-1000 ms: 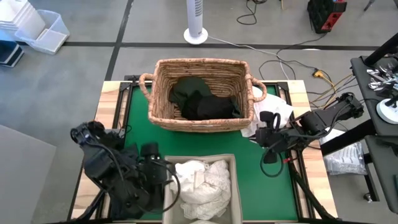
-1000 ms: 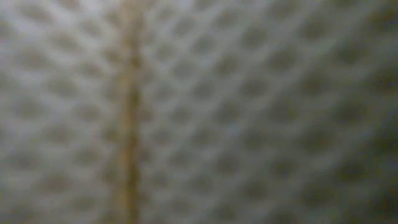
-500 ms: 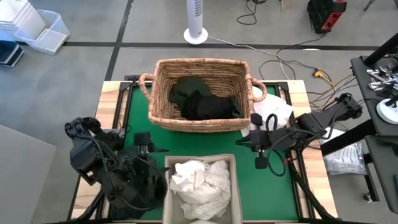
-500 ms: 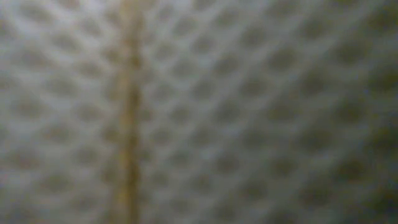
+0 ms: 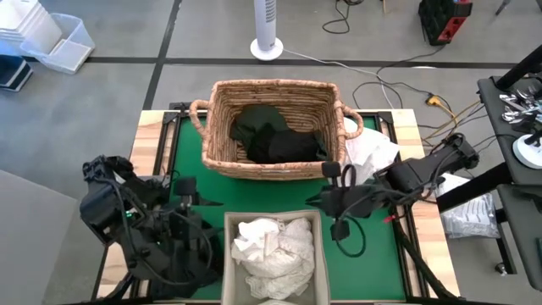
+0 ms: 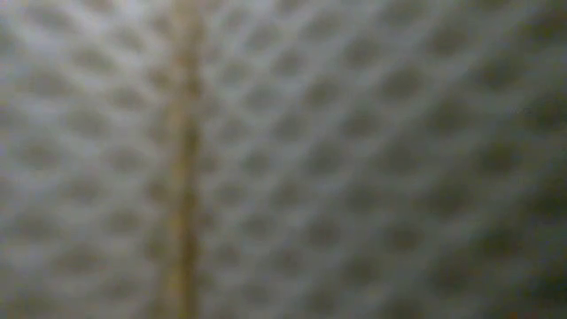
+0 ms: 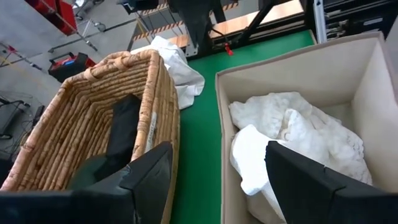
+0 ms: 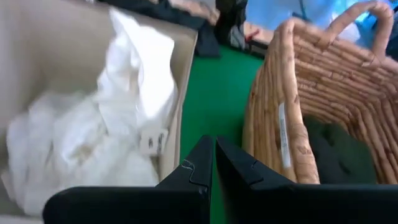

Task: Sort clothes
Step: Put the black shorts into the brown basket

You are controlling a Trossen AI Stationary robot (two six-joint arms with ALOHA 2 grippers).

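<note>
Right gripper [image 8: 213,163] pinched closed, empty; left gripper [image 7: 214,168] spread wide, empty.

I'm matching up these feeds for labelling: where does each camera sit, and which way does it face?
High view: overhead, straight down; wicker basket, fabric box, both arms.
Low view: table height, blocked by blurred mesh; no robot shows.
Left wrist view: on the left arm, between basket and box; left gripper, jaws open.
Right wrist view: on the right arm, same gap from the opposite side; right gripper, jaws shut.
Shared: white clothes in the box, dark clothes in the basket.
</note>
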